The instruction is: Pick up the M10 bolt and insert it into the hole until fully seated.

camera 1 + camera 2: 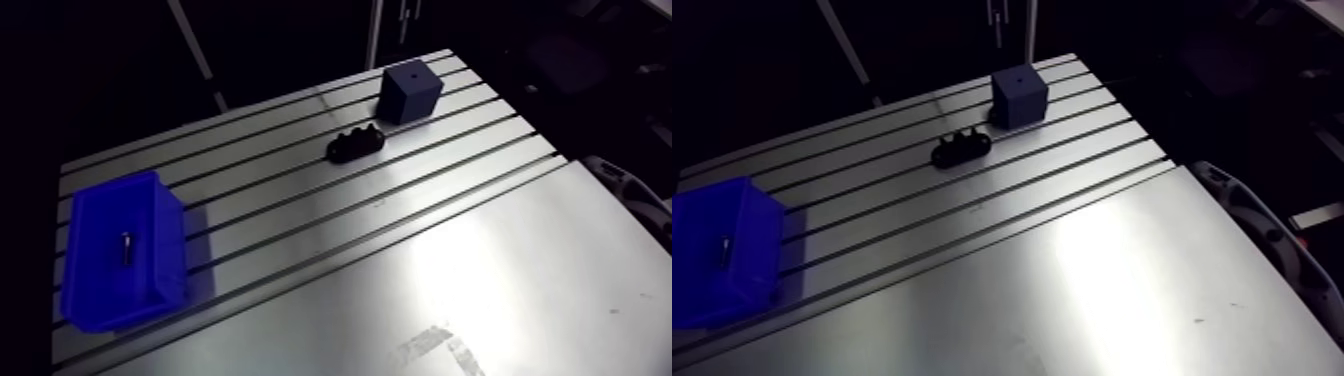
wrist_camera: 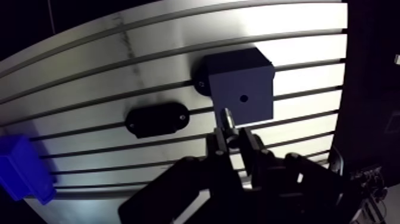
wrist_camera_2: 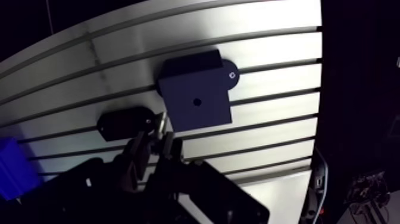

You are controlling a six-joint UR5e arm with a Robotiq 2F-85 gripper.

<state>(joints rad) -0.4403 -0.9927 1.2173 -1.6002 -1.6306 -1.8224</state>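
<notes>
Bolt (image 2: pixel 227 118) clamped in my gripper (image 2: pixel 232 136), its shiny end poking out past my fingers (image 2: pixel 218 145), close to the dark block (image 2: pixel 241 83).
On the slotted table (image 1: pixel 300 230), a blue bin (image 1: pixel 172 245) sits at the left with a small metal piece (image 1: pixel 126 246) lying in it. A low black holder (image 1: pixel 357 143) lies in the middle. The block stands at the right, and the hole (image 2: pixel 243 98) in its top face is ahead of the bolt, apart from it.
</notes>
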